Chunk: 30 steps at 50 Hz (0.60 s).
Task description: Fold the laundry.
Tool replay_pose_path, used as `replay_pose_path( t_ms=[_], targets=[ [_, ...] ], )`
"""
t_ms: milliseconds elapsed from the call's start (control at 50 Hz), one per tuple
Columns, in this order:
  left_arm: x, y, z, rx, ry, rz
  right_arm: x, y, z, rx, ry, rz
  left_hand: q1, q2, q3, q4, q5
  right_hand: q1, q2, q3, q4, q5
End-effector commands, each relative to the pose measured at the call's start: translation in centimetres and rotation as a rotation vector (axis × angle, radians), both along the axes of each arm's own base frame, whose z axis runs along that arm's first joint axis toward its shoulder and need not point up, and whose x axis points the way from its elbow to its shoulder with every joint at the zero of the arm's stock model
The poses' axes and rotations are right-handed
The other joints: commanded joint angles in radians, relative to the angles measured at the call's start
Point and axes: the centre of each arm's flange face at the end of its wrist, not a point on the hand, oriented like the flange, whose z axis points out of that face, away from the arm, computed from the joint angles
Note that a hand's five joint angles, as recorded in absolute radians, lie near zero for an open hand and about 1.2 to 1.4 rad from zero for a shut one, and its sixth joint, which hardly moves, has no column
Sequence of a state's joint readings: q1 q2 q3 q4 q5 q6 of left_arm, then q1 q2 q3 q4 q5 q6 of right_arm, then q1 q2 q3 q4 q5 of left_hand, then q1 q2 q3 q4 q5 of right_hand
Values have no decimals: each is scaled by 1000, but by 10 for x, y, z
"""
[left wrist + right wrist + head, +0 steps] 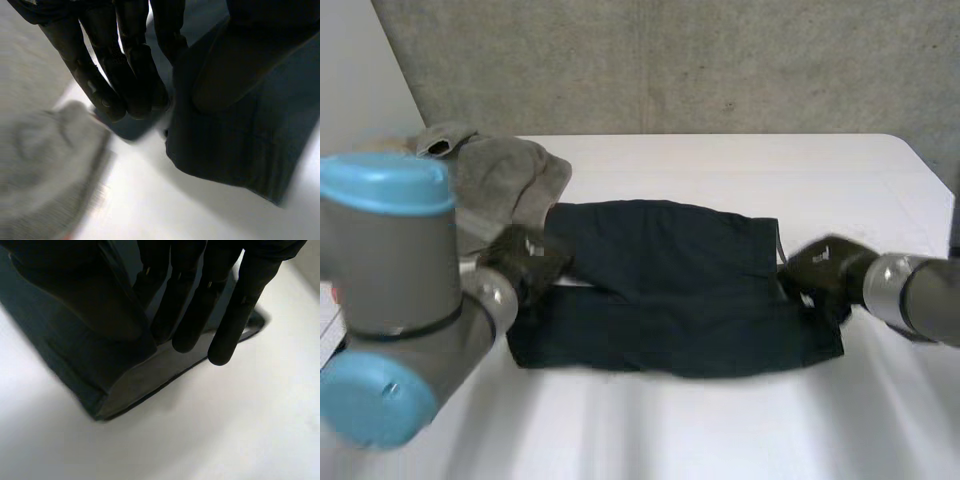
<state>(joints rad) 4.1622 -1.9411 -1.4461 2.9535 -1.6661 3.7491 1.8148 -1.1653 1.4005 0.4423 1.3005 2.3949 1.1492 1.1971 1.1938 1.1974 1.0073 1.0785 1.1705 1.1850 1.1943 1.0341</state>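
A dark navy garment [670, 290] lies spread across the middle of the white table [750, 160], its near part held up by both hands in front of the far one. My left hand [525, 258] is at the garment's left edge. In the left wrist view its fingers [130, 85] and thumb pinch that edge of the dark cloth [240, 145]. My right hand [820, 272] is at the garment's right edge. In the right wrist view its fingers [190, 315] and thumb close on a raised fold of the cloth [90, 360].
A crumpled grey garment [500, 175] lies at the back left of the table, just behind my left hand, and appears beside the fingers as grey cloth [40, 165]. A concrete wall stands behind the table.
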Motion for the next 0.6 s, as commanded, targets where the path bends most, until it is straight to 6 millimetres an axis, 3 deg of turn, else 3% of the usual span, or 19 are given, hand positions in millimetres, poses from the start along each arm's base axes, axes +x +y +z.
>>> replay_pose_path(
  t_ms=[20,140,200,240,260,280,300,400,600],
  targets=[
    [-37,-89,20,-331,100,14,31,-63,3,-290,-187,-120,247,199,202,199,214,318,226,211,202,188],
    [-56,-145,4,-454,99,40,55,-109,-9,-532,-249,-182,247,199,202,199,214,318,226,211,202,188],
    [-61,-163,-7,-482,77,60,65,-126,-19,-625,-248,-189,247,199,202,199,214,318,226,211,202,188],
    [-63,-171,-8,-499,78,74,71,-136,-29,-667,-246,-185,73,25,28,24,40,318,226,211,202,188],
    [-63,-173,-9,-501,83,78,74,-138,-32,-673,-245,-181,-155,-203,-200,-204,-188,33,-59,-74,-83,-98],
    [-65,-174,-9,-506,88,76,77,-138,-36,-670,-244,-174,-480,-528,-525,-529,-513,-371,-463,-478,-487,-502],
    [-68,-175,-9,-511,97,71,82,-138,-46,-659,-232,-167,-975,-1023,-1019,-1023,-1007,-904,-996,-1011,-1020,-1034],
    [-75,-168,-3,-525,132,59,90,-129,-59,-614,-214,-147,-975,-1023,-1019,-1023,-1007,-904,-996,-1011,-1020,-1034],
    [-62,-145,17,-501,189,67,74,-109,-32,-584,-289,-189,-975,-1023,-1019,-1023,-1007,-904,-996,-1011,-1020,-1034]
  ],
)
